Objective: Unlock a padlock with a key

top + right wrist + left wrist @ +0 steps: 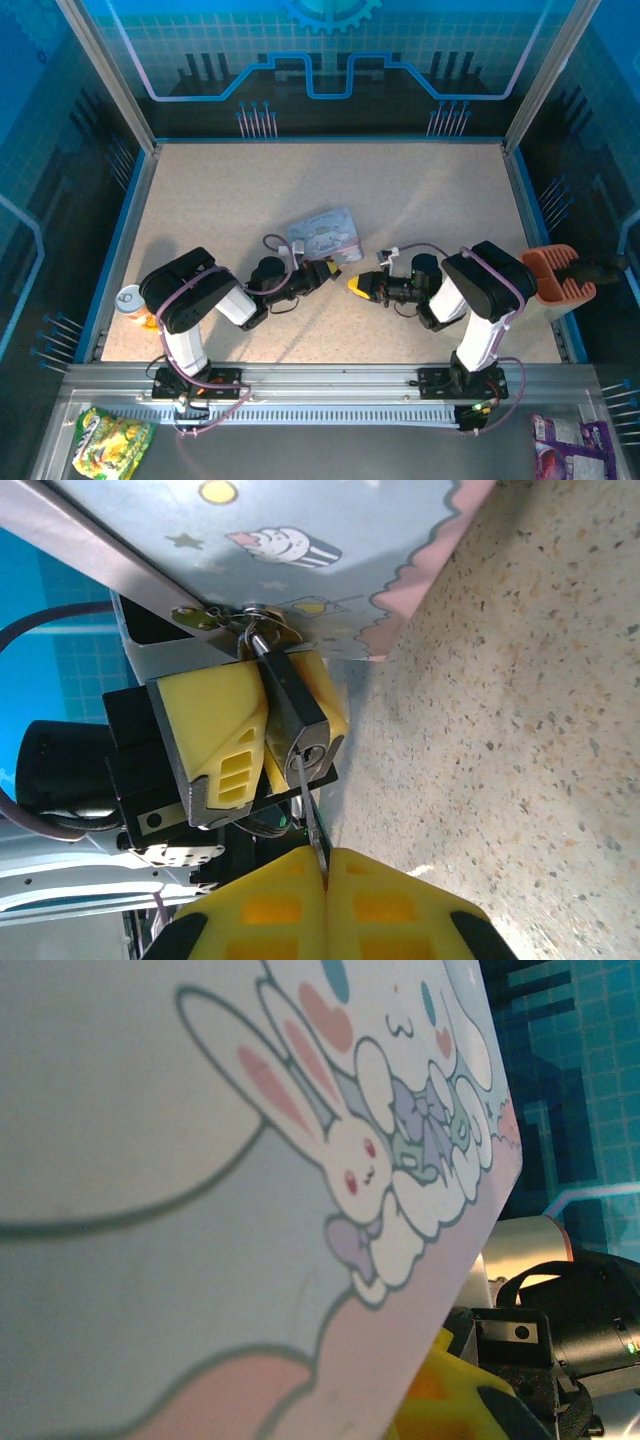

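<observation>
In the right wrist view the small dark padlock (288, 702) is clamped between the yellow fingers (212, 718) of my left gripper (328, 270), which is shut on its body. Its silvery shackle (256, 632) passes through the hasp of the pale blue cartoon tin (300, 535). My right gripper (324, 872) is shut on the thin grey key (312, 810). The key's tip sits at the keyhole in the padlock's end face. From above, the two grippers meet tip to tip just in front of the tin (325, 235), with my right gripper (358, 286) on the right.
The tin's lid (200, 1210) is pressed close against the left wrist camera. An orange basket (558, 272) lies at the table's right edge and a can (130, 300) at its left edge. Snack bags (110, 440) lie below the front rail. Frame posts and blue walls enclose the table.
</observation>
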You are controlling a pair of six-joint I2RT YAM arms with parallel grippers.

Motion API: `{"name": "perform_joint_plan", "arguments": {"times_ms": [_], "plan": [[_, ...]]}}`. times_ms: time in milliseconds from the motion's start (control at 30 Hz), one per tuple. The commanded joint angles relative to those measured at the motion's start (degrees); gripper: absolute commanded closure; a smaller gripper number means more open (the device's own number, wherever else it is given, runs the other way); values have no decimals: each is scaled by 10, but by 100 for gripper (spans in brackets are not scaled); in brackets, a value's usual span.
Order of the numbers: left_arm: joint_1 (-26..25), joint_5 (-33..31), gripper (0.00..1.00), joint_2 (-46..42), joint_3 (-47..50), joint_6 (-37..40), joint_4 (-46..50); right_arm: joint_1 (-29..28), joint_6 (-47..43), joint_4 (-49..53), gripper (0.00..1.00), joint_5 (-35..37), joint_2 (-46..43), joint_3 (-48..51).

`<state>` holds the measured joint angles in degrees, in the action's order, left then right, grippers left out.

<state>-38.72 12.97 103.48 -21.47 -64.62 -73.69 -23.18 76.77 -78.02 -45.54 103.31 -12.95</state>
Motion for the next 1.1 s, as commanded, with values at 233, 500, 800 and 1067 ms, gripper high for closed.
{"name": "perform_joint_plan", "arguments": {"times_ms": [233, 500, 800, 1067], "plan": [[3, 21, 91, 5, -4, -18, -50, 3, 4, -34, 100, -13, 12, -5], [3, 16, 92, -11, -12, -32, -18, -3, -2, -35, 100, -8, 17, -8], [3, 15, 92, -17, -14, -30, -7, -9, 1, -34, 100, -6, 5, -15], [0, 18, 92, -5, -15, -41, -28, -15, 5, -34, 100, -5, -5, -15]]}}
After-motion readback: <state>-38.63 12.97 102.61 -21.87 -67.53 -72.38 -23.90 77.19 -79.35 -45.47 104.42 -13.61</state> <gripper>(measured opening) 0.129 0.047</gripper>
